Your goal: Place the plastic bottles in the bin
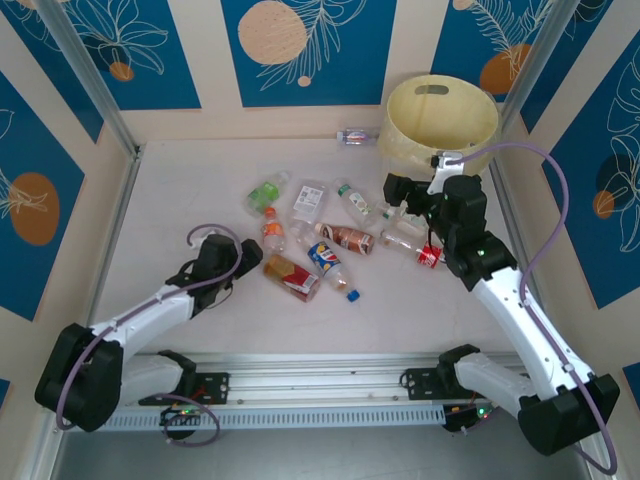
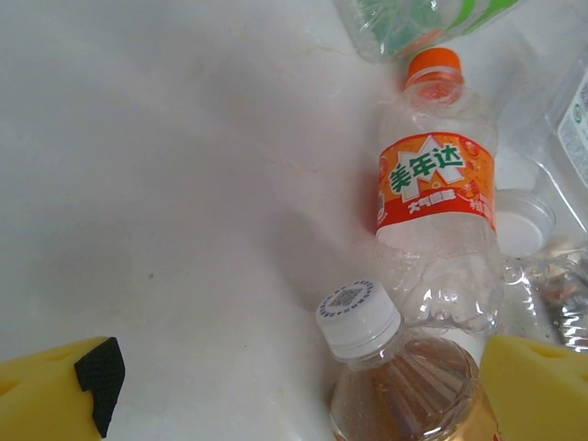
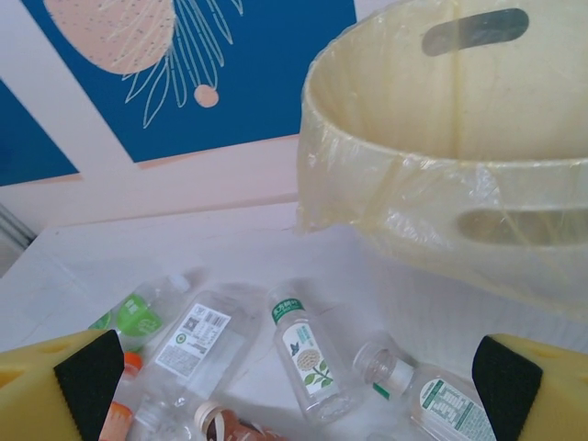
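Observation:
Several plastic bottles [image 1: 310,235] lie scattered mid-table. The pale yellow bin [image 1: 441,120] stands at the back right. My left gripper [image 1: 250,262] is low at the left edge of the pile, open. In the left wrist view the gripper [image 2: 299,390] has a white-capped bottle of amber liquid [image 2: 395,367] between its yellow fingers [image 2: 55,400], close to the right one. An orange-labelled bottle [image 2: 436,184] lies just beyond. My right gripper [image 1: 412,200] hovers open above the pile's right side. The right wrist view has the gripper [image 3: 294,390] over a green-capped bottle [image 3: 308,358], with the bin [image 3: 441,138] ahead.
One bottle [image 1: 355,137] lies apart against the back wall, left of the bin. A red-labelled bottle [image 1: 430,257] lies beside the right arm. Patterned walls close in the table on three sides. Bare table [image 1: 180,190] spreads left of the pile.

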`<action>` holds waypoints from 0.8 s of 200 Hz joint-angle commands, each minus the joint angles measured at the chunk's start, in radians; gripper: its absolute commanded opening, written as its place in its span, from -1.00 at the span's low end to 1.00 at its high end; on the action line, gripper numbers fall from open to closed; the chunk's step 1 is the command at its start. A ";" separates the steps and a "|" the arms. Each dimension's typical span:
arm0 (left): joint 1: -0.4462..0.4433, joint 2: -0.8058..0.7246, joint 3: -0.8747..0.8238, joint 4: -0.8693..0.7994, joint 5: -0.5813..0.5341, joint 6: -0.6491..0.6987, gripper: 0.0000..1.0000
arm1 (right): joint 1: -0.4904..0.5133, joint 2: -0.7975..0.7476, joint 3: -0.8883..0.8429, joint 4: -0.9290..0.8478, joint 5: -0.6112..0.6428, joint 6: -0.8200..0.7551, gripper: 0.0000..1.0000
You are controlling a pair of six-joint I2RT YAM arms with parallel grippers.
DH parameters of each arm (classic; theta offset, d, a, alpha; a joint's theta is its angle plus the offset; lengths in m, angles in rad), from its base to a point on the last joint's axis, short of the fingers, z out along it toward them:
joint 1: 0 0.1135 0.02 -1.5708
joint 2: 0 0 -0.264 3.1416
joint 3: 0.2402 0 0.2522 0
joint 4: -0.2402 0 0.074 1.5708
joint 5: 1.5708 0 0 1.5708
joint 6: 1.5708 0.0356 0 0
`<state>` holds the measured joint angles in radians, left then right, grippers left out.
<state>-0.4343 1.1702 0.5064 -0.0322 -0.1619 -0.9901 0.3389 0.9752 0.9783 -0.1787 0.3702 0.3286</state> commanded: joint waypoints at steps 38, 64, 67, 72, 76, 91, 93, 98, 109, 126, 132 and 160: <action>-0.076 0.067 0.112 -0.113 0.029 -0.173 1.00 | -0.006 -0.047 -0.064 0.100 -0.070 -0.035 0.99; -0.090 0.118 0.133 -0.072 0.085 -0.238 1.00 | -0.006 -0.049 -0.084 0.127 -0.072 -0.045 0.99; -0.093 0.124 0.137 -0.073 0.088 -0.245 1.00 | -0.006 -0.049 -0.086 0.129 -0.071 -0.045 0.99; -0.101 0.135 0.144 -0.072 0.093 -0.256 1.00 | -0.005 -0.050 -0.090 0.131 -0.071 -0.046 0.99; -0.105 0.145 0.149 -0.073 0.096 -0.264 1.00 | -0.005 -0.049 -0.091 0.130 -0.070 -0.046 0.99; -0.127 0.177 0.175 -0.098 0.088 -0.295 1.00 | -0.006 -0.050 -0.091 0.122 -0.064 -0.044 0.99; -0.130 0.180 0.179 -0.104 0.087 -0.300 1.00 | -0.006 -0.049 -0.092 0.120 -0.064 -0.045 0.99; -0.137 0.189 0.187 -0.119 0.081 -0.316 1.00 | -0.005 -0.050 -0.091 0.117 -0.062 -0.046 0.99; -0.160 0.198 0.190 -0.137 0.053 -0.367 1.00 | -0.006 -0.050 -0.091 0.106 -0.057 -0.047 0.99; -0.181 0.220 0.199 -0.146 0.026 -0.420 1.00 | -0.006 -0.049 -0.092 0.095 -0.051 -0.063 0.99; -0.183 0.232 0.210 -0.159 0.020 -0.429 1.00 | -0.006 -0.050 -0.090 0.088 -0.048 -0.068 0.99; -0.189 0.272 0.227 -0.145 0.023 -0.470 1.00 | -0.007 -0.049 -0.080 0.062 -0.041 -0.077 0.99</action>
<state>-0.6128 1.4124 0.7033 -0.1505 -0.1055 -1.3453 0.3382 0.9443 0.8944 -0.1020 0.3138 0.2817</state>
